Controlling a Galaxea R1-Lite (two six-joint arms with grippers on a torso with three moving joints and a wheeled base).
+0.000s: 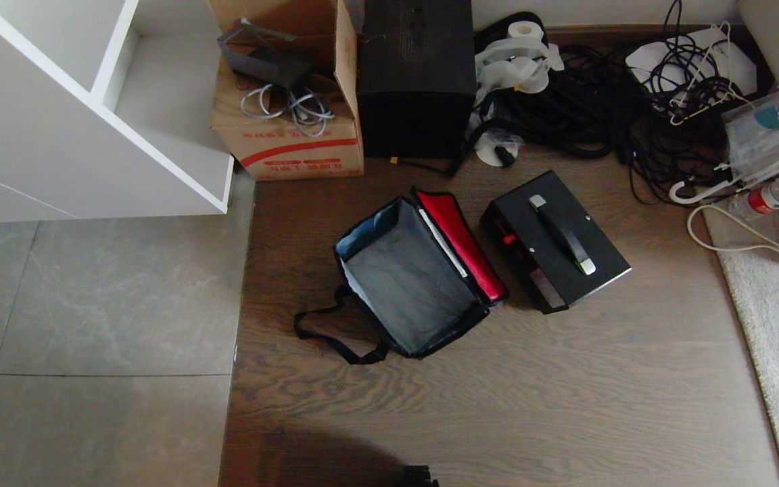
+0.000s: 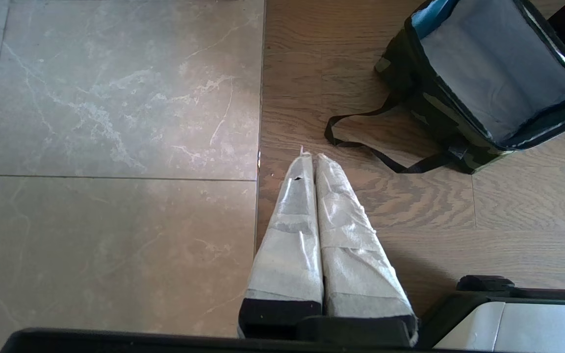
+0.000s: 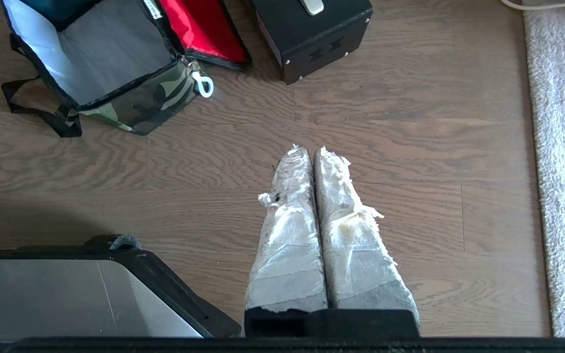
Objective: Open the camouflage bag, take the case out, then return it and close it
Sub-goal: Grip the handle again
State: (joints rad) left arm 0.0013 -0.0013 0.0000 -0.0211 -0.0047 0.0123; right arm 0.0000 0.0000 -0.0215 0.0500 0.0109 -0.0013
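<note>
The camouflage bag (image 1: 408,277) stands open on the wood floor, its red-lined lid (image 1: 462,245) folded back to the right and its grey interior bare. The black case (image 1: 555,240) sits on the floor just right of the bag, handle up. The bag (image 2: 478,83) also shows in the left wrist view, and the bag (image 3: 111,63) and case (image 3: 314,37) in the right wrist view. My left gripper (image 2: 310,156) and right gripper (image 3: 308,149) hang shut and empty above the floor, well short of both. Neither arm appears in the head view.
A red-striped cardboard box (image 1: 288,95) and a taller black upright box (image 1: 416,74) stand behind the bag. Tangled black cables (image 1: 606,101) lie at the back right. A white shelf unit (image 1: 85,108) stands left; a pale rug (image 1: 778,325) lies right. The bag's black strap (image 1: 332,338) loops over the floor.
</note>
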